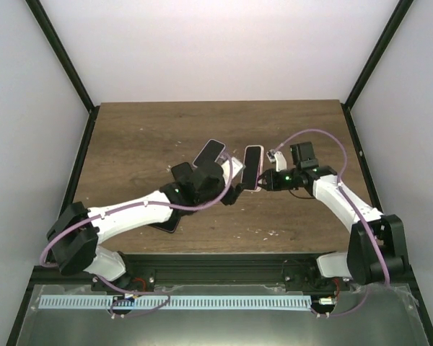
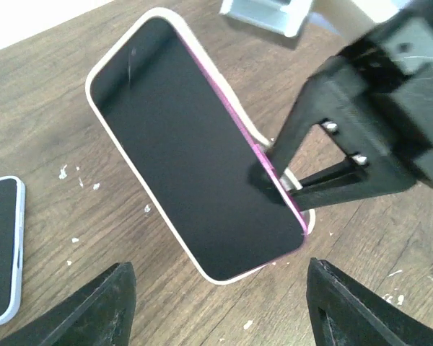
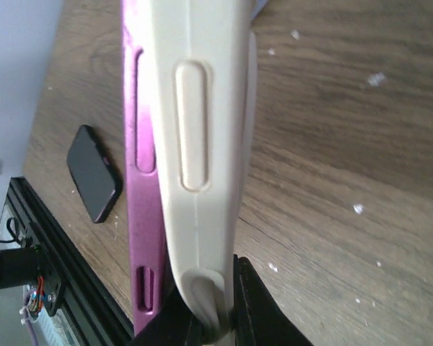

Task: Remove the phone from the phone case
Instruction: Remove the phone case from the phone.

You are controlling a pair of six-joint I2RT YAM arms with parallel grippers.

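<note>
A pink phone with a black screen (image 2: 195, 151) sits in a cream case (image 3: 195, 108), held screen up in the air over the table's centre (image 1: 252, 167). My right gripper (image 3: 216, 317) is shut on the case's side lip, and its black fingers (image 2: 289, 155) clamp the phone's right edge in the left wrist view. In the right wrist view the phone's pink edge (image 3: 141, 216) stands apart from the cream case wall. My left gripper (image 2: 218, 265) is open and empty, with its jaws wide on either side of the phone's near corner and not touching it. It also shows in the top view (image 1: 232, 192).
A second phone in a white case (image 1: 209, 153) lies just left of the held one and also shows in the left wrist view (image 2: 0, 245). A dark phone (image 1: 167, 223) lies under the left arm and also shows in the right wrist view (image 3: 94, 173). White crumbs dot the wooden table (image 1: 130, 137).
</note>
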